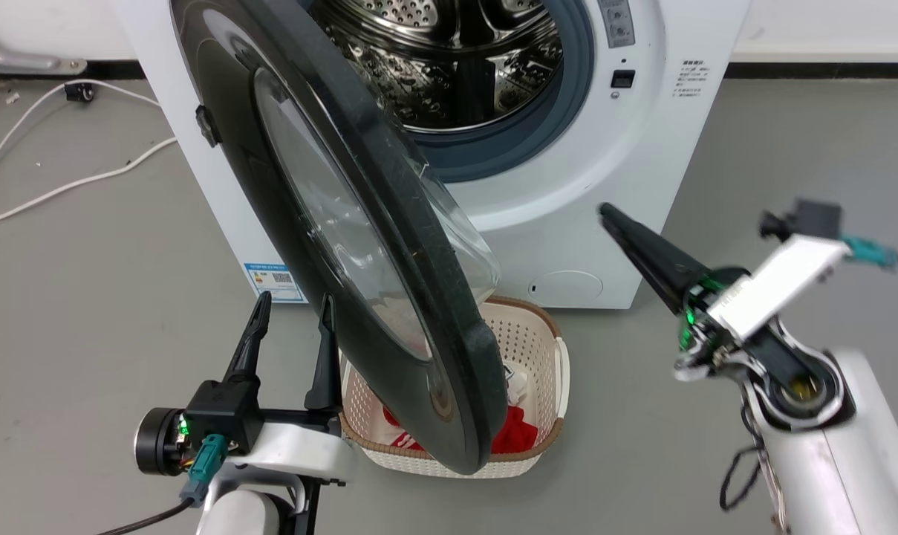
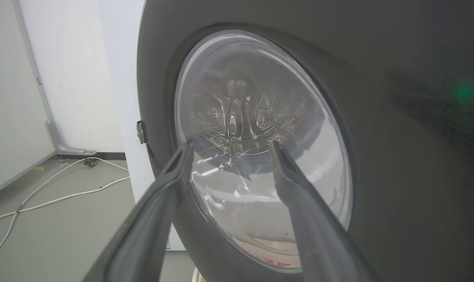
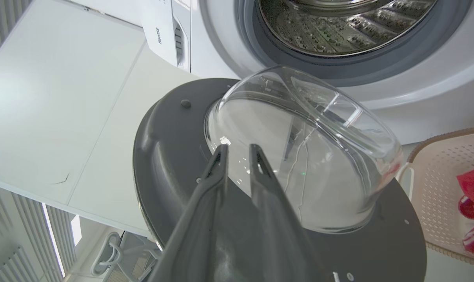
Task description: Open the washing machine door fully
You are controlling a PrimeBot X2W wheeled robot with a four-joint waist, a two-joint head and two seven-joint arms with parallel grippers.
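White washing machine (image 1: 627,186) at 12 o'clock in the head view, drum exposed. The washing machine door (image 1: 389,223) stands swung out partway, running from 11 to 6 o'clock over a cream basket (image 1: 538,334). Left gripper (image 1: 295,299), 7 o'clock: fingers spread, empty, facing the door's outer glass. Right gripper (image 1: 606,212), 3 o'clock: fingers drawn nearly together, gripping nothing, aimed at the inner bowl.
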